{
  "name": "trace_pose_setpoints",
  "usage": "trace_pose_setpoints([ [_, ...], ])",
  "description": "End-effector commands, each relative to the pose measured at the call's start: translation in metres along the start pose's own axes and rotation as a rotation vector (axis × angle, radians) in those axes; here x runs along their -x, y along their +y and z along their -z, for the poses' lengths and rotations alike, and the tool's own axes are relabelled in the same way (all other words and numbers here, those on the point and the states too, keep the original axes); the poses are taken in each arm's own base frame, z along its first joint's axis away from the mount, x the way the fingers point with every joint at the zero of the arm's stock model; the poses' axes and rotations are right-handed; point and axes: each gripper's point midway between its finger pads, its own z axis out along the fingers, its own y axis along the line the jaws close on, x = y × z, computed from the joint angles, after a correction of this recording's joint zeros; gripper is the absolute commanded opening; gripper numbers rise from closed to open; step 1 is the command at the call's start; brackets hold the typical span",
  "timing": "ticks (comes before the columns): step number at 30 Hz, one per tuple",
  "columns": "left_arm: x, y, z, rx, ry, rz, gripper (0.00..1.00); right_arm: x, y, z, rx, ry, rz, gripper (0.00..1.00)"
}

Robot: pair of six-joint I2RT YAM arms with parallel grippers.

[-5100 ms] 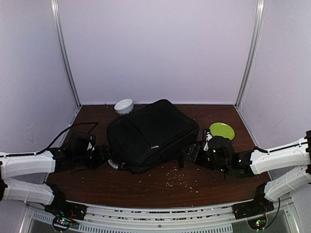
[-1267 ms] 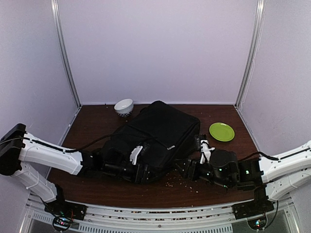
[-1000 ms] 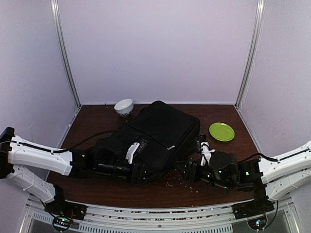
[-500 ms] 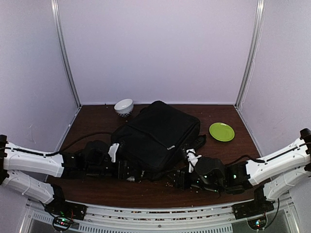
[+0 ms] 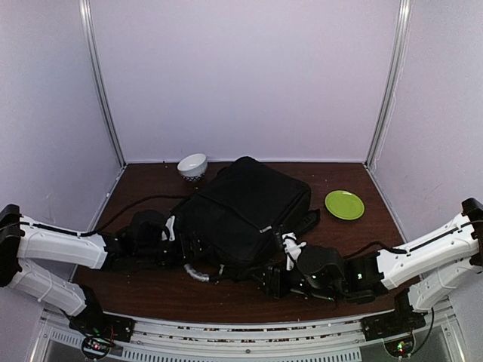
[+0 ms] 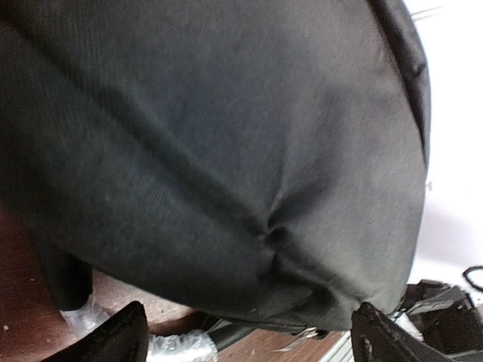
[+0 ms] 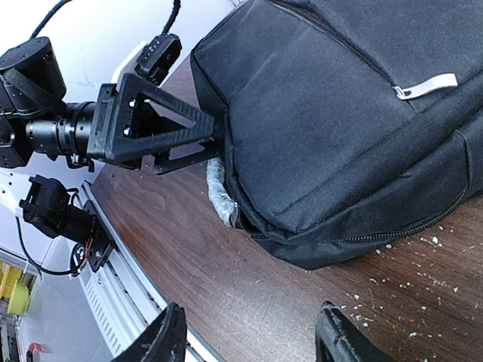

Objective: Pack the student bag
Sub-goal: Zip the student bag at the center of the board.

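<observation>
The student bag (image 5: 245, 207), a large black backpack, lies flat in the middle of the table. Its grey-white handle (image 5: 198, 271) sticks out at the near left corner and also shows in the right wrist view (image 7: 219, 188). My left gripper (image 5: 187, 246) is open, right up against the bag's left near side. In the left wrist view the bag (image 6: 226, 151) fills the frame between the spread fingers of the left gripper (image 6: 249, 339). My right gripper (image 5: 268, 280) is open and empty, low over the table just in front of the bag's near edge (image 7: 339, 113).
A white bowl (image 5: 192, 164) stands at the back left. A green plate (image 5: 344, 204) lies at the right. A black strap (image 5: 303, 223) trails from the bag's right side. Pale crumbs (image 7: 423, 249) lie on the brown table by the bag. A silver zipper pull (image 7: 426, 85) shows on the bag's top.
The left arm has drawn back to the left along the bag's near side. The right gripper has moved left along the bag's near edge. The bag's handle shows again.
</observation>
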Motion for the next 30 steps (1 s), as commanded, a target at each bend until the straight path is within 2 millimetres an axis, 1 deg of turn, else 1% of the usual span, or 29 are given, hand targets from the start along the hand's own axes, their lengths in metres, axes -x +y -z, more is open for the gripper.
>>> trace_pose_setpoints([
  [1, 0.027, -0.019, 0.000, -0.075, -0.093, 0.096, 0.94, 0.008, 0.007, 0.003, 0.013, -0.034, -0.003, 0.58],
  [6, 0.036, -0.007, -0.003, -0.010, -0.131, 0.163, 0.86, 0.011, -0.001, 0.007, -0.010, -0.064, -0.030, 0.58],
  [8, 0.039, 0.000, -0.007, 0.015, -0.142, 0.185, 0.80, 0.014, -0.012, 0.012, -0.042, -0.098, -0.060, 0.59],
  [9, 0.039, 0.003, -0.009, 0.024, -0.145, 0.196, 0.76, 0.016, -0.015, 0.015, -0.047, -0.115, -0.081, 0.59],
  [11, 0.042, 0.002, -0.013, 0.015, -0.153, 0.200, 0.64, 0.022, -0.028, 0.021, -0.064, -0.153, -0.152, 0.62],
  [13, 0.043, -0.001, -0.016, 0.014, -0.149, 0.193, 0.55, 0.032, -0.041, 0.027, -0.043, -0.192, -0.265, 0.63],
  [15, 0.046, -0.005, -0.019, 0.013, -0.146, 0.183, 0.47, 0.046, -0.062, 0.035, -0.067, -0.238, -0.345, 0.64],
  [17, 0.047, -0.006, -0.019, 0.011, -0.150, 0.180, 0.41, 0.062, -0.082, 0.043, -0.116, -0.280, -0.377, 0.66],
  [18, 0.048, -0.007, -0.019, 0.009, -0.153, 0.179, 0.38, 0.070, -0.089, 0.047, -0.139, -0.298, -0.381, 0.67],
  [20, 0.049, -0.008, -0.018, 0.006, -0.158, 0.174, 0.32, 0.083, -0.106, 0.050, -0.202, -0.312, -0.388, 0.70],
  [22, 0.050, -0.008, -0.017, 0.008, -0.160, 0.171, 0.25, 0.090, -0.125, 0.046, -0.253, -0.297, -0.415, 0.72],
  [24, 0.050, -0.009, -0.018, 0.005, -0.161, 0.169, 0.19, 0.093, -0.142, 0.037, -0.278, -0.275, -0.454, 0.72],
  [25, 0.049, -0.008, -0.019, 0.006, -0.157, 0.171, 0.16, 0.093, -0.154, 0.032, -0.295, -0.267, -0.480, 0.72],
  [27, 0.047, -0.010, -0.020, -0.002, -0.151, 0.173, 0.11, 0.092, -0.164, 0.019, -0.296, -0.238, -0.515, 0.72],
  [30, 0.043, -0.014, -0.021, -0.007, -0.142, 0.167, 0.05, 0.097, -0.165, 0.000, -0.268, -0.208, -0.530, 0.71],
])
